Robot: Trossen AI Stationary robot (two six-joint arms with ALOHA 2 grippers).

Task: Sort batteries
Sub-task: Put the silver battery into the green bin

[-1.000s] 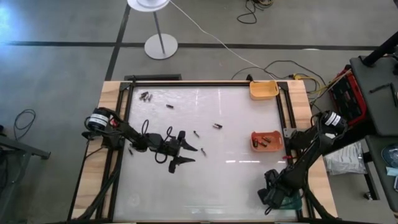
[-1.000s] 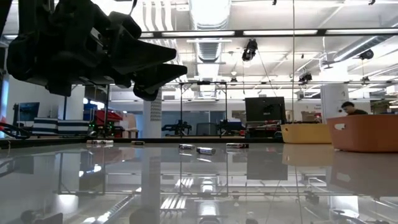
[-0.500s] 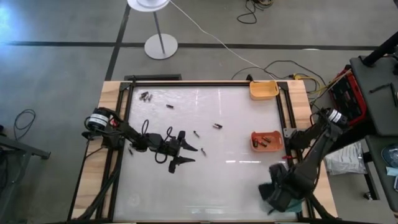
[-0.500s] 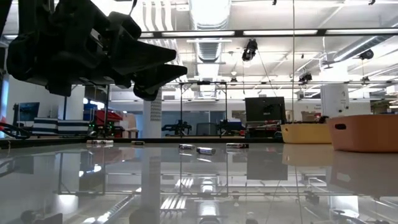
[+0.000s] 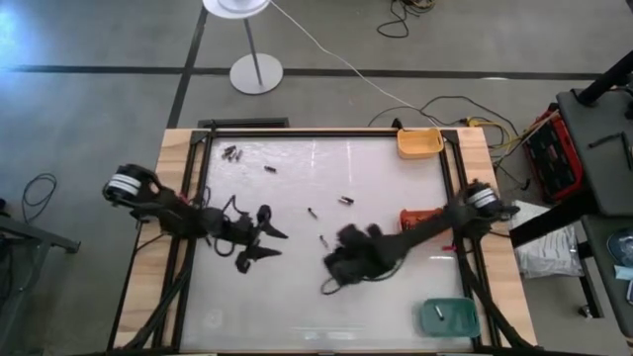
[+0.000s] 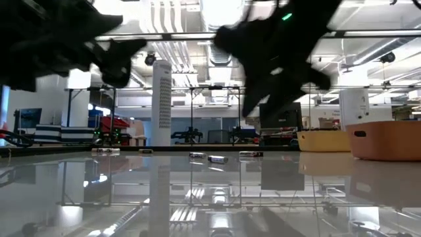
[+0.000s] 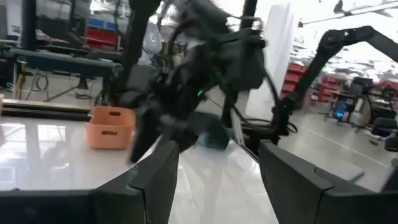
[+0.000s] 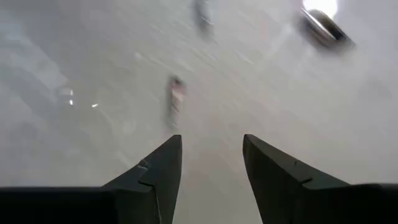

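The white, glossy rectangular table [image 5: 297,297] carries three trays at its right side: a yellow-orange plastic tray [image 5: 419,142] at the far corner, a red-orange plastic tray [image 5: 423,223] at mid-edge holding a few batteries, and a teal plastic tray [image 5: 449,315] at the near corner.

The right arm reaches across to the table centre. Its right gripper [image 5: 341,267] hangs with its fingers spread and nothing between them. In the right wrist view, one small dark battery with a reddish band [image 8: 176,94] lies on the table just ahead of the parted fingers [image 8: 152,174].

The left gripper [image 5: 259,242] waits over the left half of the table, fingers released and empty.

Loose batteries lie apart: a cluster [image 5: 232,153] near the far left corner, one [image 5: 269,169] beside it, two at centre [image 5: 313,213] [image 5: 345,200], and one [image 5: 323,239] just beside the right gripper.

Procedure for the step in hand, judged to be the approach for a pick: centre the battery between the fingers, align the fingers across its short axis, descend until the tips nearly touch the glossy surface, then close. A cylinder on this surface is likely to roll if struck off-centre.
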